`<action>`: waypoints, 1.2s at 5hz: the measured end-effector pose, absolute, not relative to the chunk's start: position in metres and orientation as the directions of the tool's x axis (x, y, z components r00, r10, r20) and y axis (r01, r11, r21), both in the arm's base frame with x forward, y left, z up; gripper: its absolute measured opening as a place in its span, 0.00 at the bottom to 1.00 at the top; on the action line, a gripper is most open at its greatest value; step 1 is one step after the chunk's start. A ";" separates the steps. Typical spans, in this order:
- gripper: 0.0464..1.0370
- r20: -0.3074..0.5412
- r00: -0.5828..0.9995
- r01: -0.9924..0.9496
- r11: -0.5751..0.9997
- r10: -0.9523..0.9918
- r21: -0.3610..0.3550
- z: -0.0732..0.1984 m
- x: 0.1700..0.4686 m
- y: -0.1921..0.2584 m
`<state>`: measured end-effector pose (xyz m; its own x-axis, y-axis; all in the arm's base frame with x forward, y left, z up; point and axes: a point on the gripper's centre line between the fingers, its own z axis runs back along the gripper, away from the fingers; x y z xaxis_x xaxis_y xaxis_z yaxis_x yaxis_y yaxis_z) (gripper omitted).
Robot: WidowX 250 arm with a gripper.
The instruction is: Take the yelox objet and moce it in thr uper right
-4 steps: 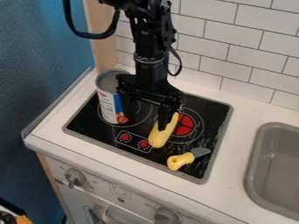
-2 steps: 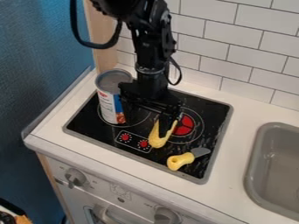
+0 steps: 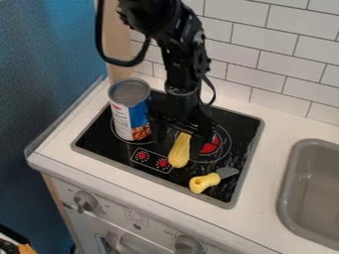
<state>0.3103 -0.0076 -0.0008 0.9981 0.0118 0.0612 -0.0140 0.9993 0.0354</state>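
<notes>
A yellow corn-like object (image 3: 179, 150) lies on the black stovetop, left of the red burner, its narrow end pointing up the view. Over its upper end hangs the black gripper (image 3: 177, 144), fingers apart and pointing down. One finger is left of the yellow object, the other along its right side, over the edge of the red burner. Whether either touches it I cannot tell. Another yellow item, a knife handle (image 3: 204, 182) with a grey blade, rests near the stove's lower right edge.
A tall can (image 3: 128, 109) stands on the stove's left part, close beside the gripper. The grey sink (image 3: 311, 193) is set into the counter at the right. Behind the stove (image 3: 237, 149) rises a white tiled wall (image 3: 278, 54).
The gripper has shifted right and slightly down the view, so its right finger has gone from in front of the yellow object to its right side. The objects have not visibly moved.
</notes>
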 end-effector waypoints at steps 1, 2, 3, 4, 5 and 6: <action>0.96 0.056 0.998 -0.018 0.998 0.015 0.057 -0.016 0.323 -0.005; 0.96 0.041 0.999 -0.033 0.995 0.030 0.097 -0.030 0.334 -0.001; 0.91 0.016 1.000 -0.010 0.998 0.009 0.067 -0.043 0.340 -0.005; 0.65 0.037 0.999 -0.025 0.999 0.023 0.045 -0.043 0.344 -0.002; 0.62 0.035 0.999 -0.036 0.999 0.034 0.038 -0.043 0.343 -0.002; 0.62 0.017 0.999 -0.045 0.999 0.045 0.020 -0.044 0.340 -0.002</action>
<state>0.3398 -0.0024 -0.0437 0.9989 0.0447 0.0169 -0.0451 0.9988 0.0202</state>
